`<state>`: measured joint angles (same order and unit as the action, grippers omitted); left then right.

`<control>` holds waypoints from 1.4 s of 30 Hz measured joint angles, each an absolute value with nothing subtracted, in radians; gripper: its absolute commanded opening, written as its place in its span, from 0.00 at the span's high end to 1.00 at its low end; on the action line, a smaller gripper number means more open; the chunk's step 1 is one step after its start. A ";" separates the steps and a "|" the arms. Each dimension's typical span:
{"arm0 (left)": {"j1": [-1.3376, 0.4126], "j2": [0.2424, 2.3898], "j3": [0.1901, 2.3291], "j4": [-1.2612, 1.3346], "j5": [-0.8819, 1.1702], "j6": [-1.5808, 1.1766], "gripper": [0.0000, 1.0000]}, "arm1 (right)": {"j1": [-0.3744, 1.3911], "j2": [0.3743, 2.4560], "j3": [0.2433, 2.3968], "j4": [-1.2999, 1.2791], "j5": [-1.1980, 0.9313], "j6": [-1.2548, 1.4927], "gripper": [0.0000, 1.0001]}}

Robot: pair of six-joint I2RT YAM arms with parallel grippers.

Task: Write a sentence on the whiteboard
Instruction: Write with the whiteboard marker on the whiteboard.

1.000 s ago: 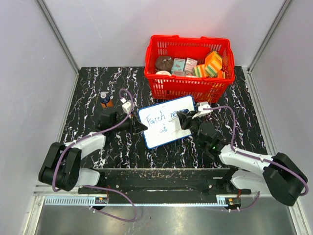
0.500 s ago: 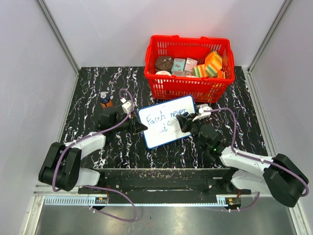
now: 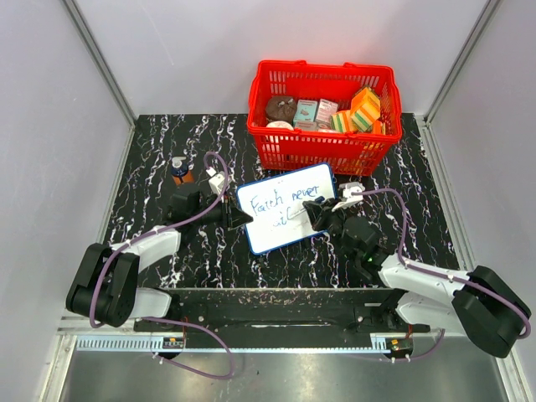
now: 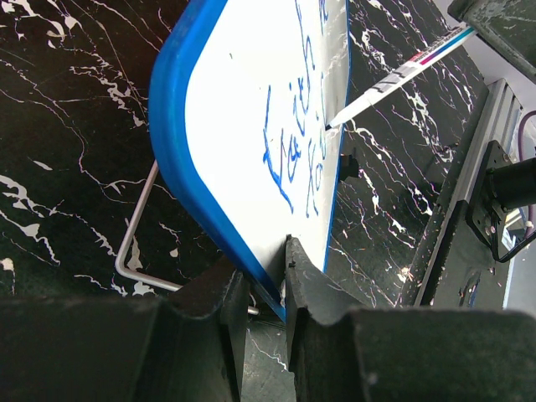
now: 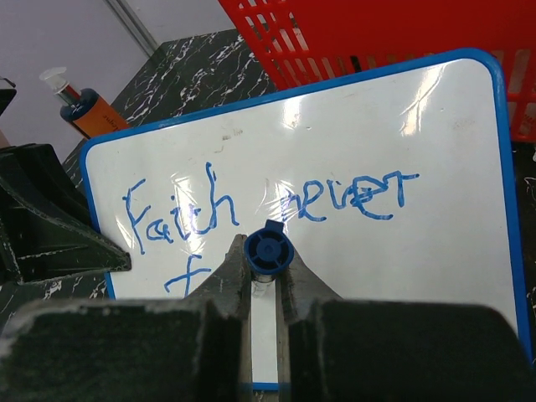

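At the middle of the black marbled tabletop [image 3: 167,142], the whiteboard [image 3: 285,208] stands tilted between the two arms, just in front of a red basket [image 3: 318,155]. The sentence [image 5: 268,205] reads "Faith never" in blue on the top line. Below it a lone "f" is legible in the right wrist view; whatever follows is hidden behind the marker [image 4: 394,79] and the tool that carries it. From above, the second line is too small to read. The board's right edge is in sight in the right wrist view, and the left wrist view sees its face at a steep slant, the letters squeezed. The right tool [image 5: 266,268] is clamped narrowly on the marker, whose tip touches the white surface at the second line. The left tool [image 4: 260,293] pinches the board's blue frame at the lower left edge, jaws nearly together. A wire stand [image 4: 134,243] shows behind the board, partly covered by it. The basket holds small boxes and striped sponges with labels too small to read. A small orange bottle [image 3: 180,170] stands on the tabletop near the left arm, its print unreadable.
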<state>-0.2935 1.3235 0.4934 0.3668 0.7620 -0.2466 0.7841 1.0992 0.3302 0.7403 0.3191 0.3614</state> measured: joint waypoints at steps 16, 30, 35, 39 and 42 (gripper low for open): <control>-0.294 1.324 0.493 0.367 0.762 -0.247 1.00 | 0.784 1.067 0.301 0.713 0.306 0.371 1.00; -0.294 1.324 0.493 0.367 0.762 -0.247 1.00 | 0.784 1.050 0.300 0.690 0.332 0.360 1.00; -0.294 1.324 0.493 0.367 0.762 -0.247 1.00 | 0.784 0.974 0.300 0.663 0.327 0.350 1.00; -0.294 1.324 0.493 0.367 0.762 -0.247 1.00 | 0.784 0.889 0.301 0.647 0.332 0.332 1.00; -0.294 1.324 0.493 0.367 0.762 -0.246 1.00 | 0.784 0.887 0.308 0.635 0.340 0.319 1.00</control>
<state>-0.2935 1.3235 0.4934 0.3668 0.7624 -0.2462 0.7841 0.8871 0.3084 0.6353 0.3405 0.3191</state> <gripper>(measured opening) 0.224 0.108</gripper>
